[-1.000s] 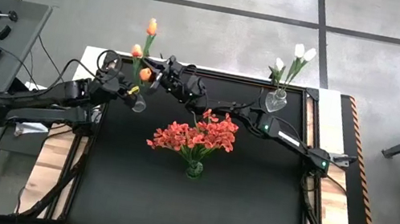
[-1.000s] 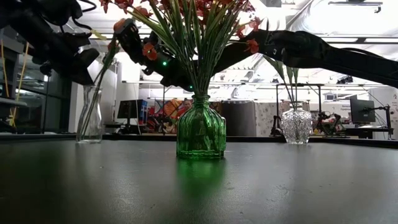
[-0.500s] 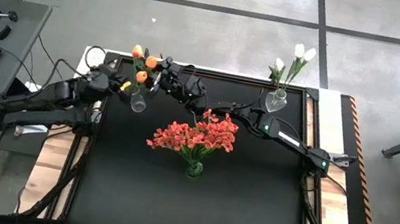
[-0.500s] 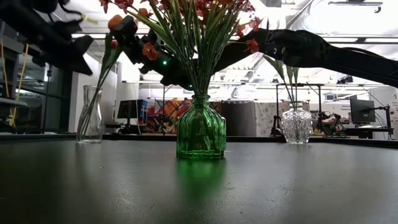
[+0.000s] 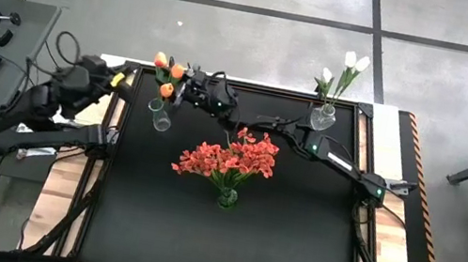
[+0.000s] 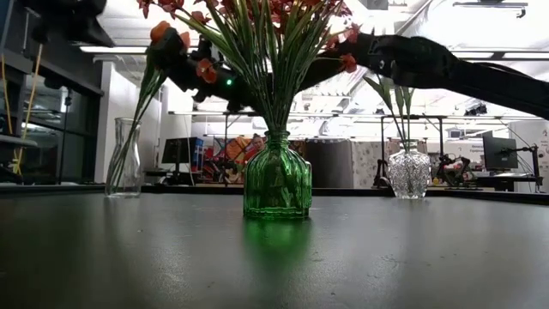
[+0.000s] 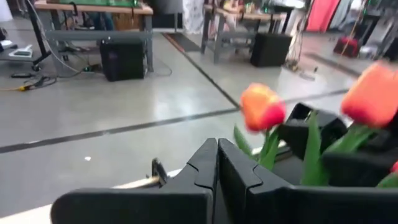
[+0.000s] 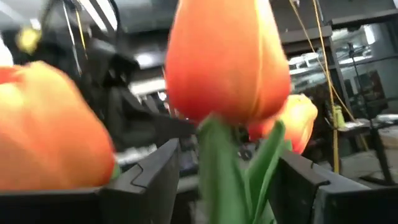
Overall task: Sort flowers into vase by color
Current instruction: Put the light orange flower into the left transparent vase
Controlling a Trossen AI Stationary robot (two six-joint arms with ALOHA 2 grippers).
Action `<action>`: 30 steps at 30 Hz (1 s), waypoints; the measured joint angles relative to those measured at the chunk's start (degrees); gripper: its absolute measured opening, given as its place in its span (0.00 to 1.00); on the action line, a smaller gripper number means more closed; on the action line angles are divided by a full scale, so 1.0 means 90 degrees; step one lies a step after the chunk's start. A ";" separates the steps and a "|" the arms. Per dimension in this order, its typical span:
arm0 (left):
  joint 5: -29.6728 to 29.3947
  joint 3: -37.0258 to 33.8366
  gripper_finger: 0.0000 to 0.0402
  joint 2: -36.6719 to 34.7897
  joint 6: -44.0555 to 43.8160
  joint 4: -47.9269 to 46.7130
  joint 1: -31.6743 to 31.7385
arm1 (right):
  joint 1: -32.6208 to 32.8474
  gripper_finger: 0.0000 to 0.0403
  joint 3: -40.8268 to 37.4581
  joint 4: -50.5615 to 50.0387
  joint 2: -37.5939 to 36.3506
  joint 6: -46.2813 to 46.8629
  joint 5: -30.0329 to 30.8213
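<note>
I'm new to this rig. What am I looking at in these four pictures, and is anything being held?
Two dark robot arms work at a black table. One picture looks straight down, one looks level across the tabletop, and two come from cameras on the arms' wrists. Three vases stand there: a clear one with orange tulips, a green one with red blossoms, and a cut-glass one with white tulips. The right claw is open around the orange tulips' stems, not gripping. The left claw is shut and empty, off the table's left edge.
</note>
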 joint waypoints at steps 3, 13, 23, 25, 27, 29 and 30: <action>-0.0002 0.0339 0.00 0.0010 -0.0012 -0.0010 0.0000 | -0.0071 0.50 0.0002 -0.0802 -0.0202 -0.0362 -0.0266; 0.0581 0.0829 0.00 0.0010 -0.0046 0.0046 0.0000 | -0.0252 0.50 0.0005 -0.2489 -0.0722 -0.0531 -0.1885; 0.0831 0.0983 0.00 0.0002 0.0271 0.1065 0.0000 | -0.0693 0.50 0.0002 -0.4226 -0.1273 -0.0627 -0.2785; 0.0831 0.0983 0.00 0.0002 0.0346 0.1177 0.0000 | -0.0773 0.50 0.0002 -0.4556 -0.1362 -0.0686 -0.2995; 0.0833 0.0983 0.00 0.0002 0.0432 0.1325 0.0000 | -0.0838 0.50 0.0002 -0.5032 -0.1485 -0.0878 -0.3091; 0.0876 0.0983 0.00 0.0002 0.0459 0.1475 0.0000 | -0.0918 0.50 0.0002 -0.5527 -0.1632 -0.1121 -0.3284; 0.0922 0.0983 0.00 0.0002 0.0455 0.1551 0.0000 | -0.0957 0.50 0.0002 -0.5755 -0.1707 -0.1230 -0.3334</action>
